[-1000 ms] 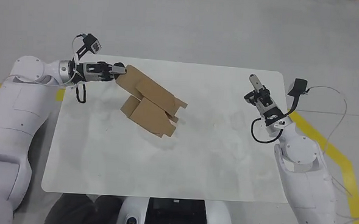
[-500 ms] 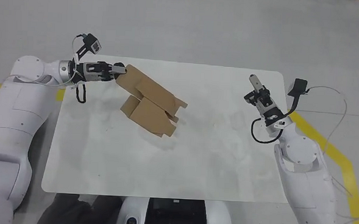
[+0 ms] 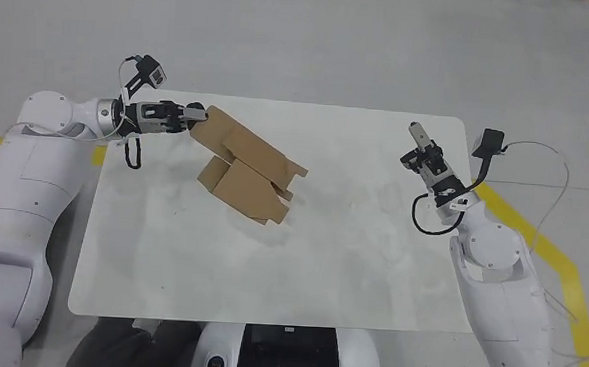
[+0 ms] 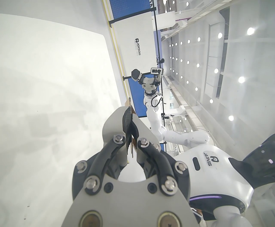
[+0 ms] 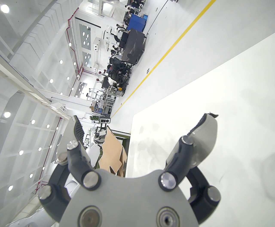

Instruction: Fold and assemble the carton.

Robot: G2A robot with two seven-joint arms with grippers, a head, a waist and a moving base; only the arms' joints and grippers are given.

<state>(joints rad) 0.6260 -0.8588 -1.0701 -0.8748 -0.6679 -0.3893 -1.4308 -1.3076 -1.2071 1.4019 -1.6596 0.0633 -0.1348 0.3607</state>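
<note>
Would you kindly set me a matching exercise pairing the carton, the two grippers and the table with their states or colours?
Things:
1. carton
2. left gripper
3. right gripper
4. table

States:
a. white and flat
b. fingers open, holding nothing
c. brown, partly folded
d. fingers shut on a cardboard edge

Pairs: 1-c; 2-d; 3-b; 4-a

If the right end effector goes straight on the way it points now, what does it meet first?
Probably nothing. The open right end effector points past the far edge of the table toward the floor. The carton sits off to one side, held by the left end effector. Depth is unclear.
</note>
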